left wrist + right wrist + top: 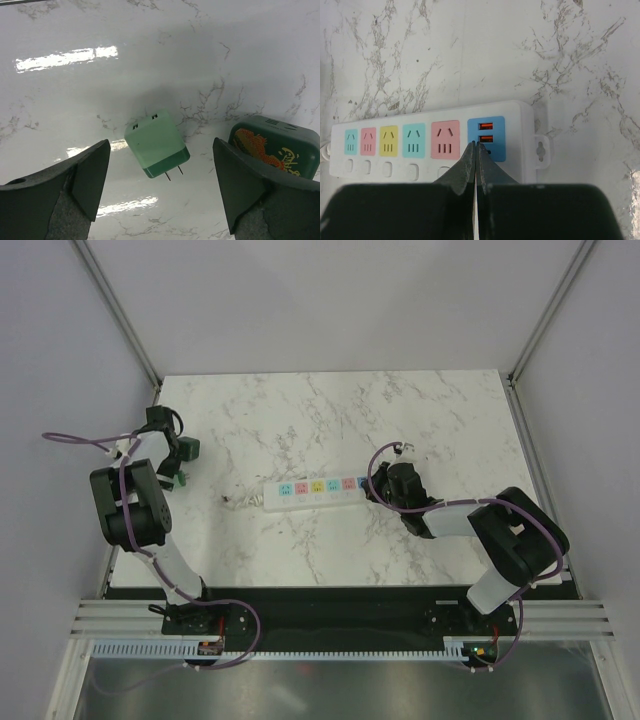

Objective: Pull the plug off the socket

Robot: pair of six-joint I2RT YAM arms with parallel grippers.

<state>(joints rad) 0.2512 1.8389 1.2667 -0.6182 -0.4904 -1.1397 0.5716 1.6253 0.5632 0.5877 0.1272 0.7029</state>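
The dark green box (280, 150), with an orange dragon mark on its top face, lies on the marble table right beside my left gripper's right finger (250, 185). In the top view the plug (190, 449) is at the far left, well apart from the socket. My left gripper (161, 142) is open and holds nothing. The socket (315, 490) is a white power strip at mid table, and the outlets that show in the right wrist view (420, 140) have nothing in them. My right gripper (476, 144) is shut and empty, its tips over the strip's blue end (492, 137).
The plug, a smaller bright-green block (157, 145) with two prongs, lies on the table between and beyond my left fingers; it also shows in the top view (181, 480). The strip's short cord stub (240, 500) points left. White walls close in the table.
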